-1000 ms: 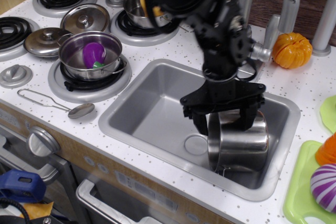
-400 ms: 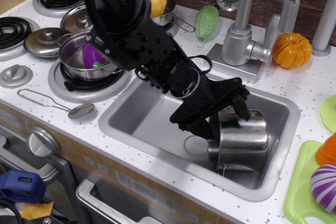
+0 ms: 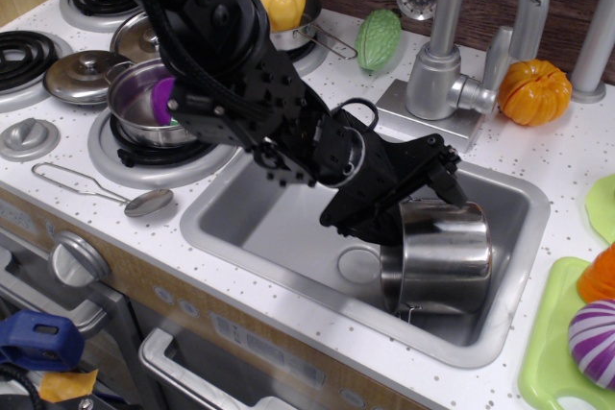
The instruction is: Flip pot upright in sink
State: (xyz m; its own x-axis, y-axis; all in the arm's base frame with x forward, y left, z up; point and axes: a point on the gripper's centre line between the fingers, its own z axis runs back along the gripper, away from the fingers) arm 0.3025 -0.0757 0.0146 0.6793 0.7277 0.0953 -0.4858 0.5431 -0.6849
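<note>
Pot lies on its side, lower right in the sink. My jaws touch its rim; I cannot tell their grip. It might roll away.

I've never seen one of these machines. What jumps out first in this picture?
A bulky black robot arm reaches down from the upper left into the grey sink, its gripper at the open end of a shiny steel pot lying on its side near the drain. Behind the sink, by the faucet, sits a bright orange toy pumpkin.

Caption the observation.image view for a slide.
Robot gripper reaches the steel pot lying sideways in the sink.
</note>
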